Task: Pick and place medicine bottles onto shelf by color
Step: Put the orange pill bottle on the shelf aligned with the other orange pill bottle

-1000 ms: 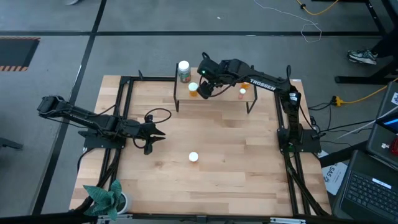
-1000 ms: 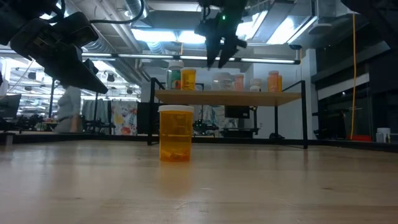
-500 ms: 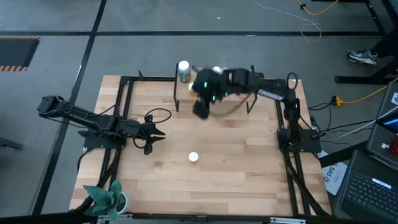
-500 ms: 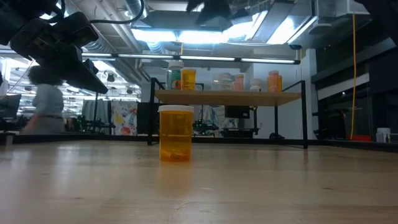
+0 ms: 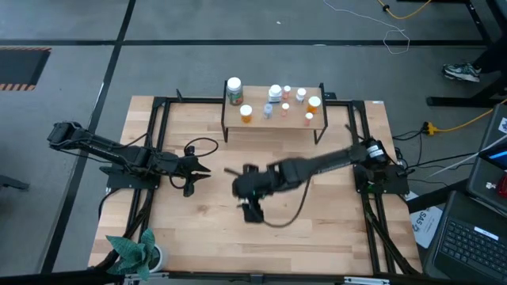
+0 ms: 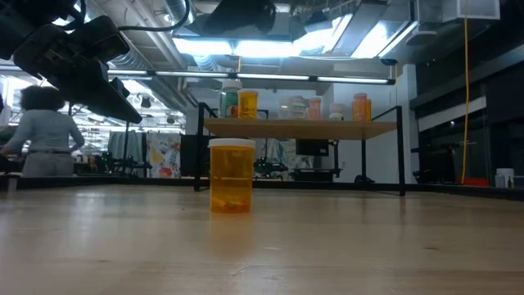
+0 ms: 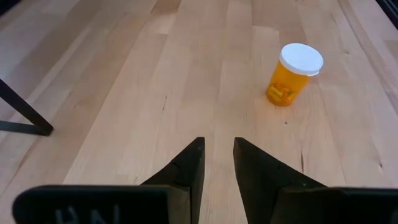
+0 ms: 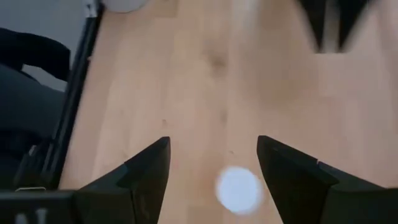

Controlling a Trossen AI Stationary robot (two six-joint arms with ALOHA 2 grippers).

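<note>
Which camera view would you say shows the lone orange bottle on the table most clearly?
The low view: the orange bottle stands upright, its whole side showing. The left wrist view shows it smaller, from above. The right wrist view shows only its blurred white cap. In the high view, the right gripper hides it.

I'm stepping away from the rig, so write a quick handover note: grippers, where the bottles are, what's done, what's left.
Right gripper: open, empty, above the orange bottle, white cap between its fingers in the wrist view.
Left gripper: slightly open, empty, parked at the table's left.
Shelf at the table's far edge: a row of bottles already on it, including a green one at its left end.
Done: all bottles shelved but one.
Left: the orange bottle, standing upright mid-table, not yet gripped; pick it and shelve it with the orange ones.
</note>
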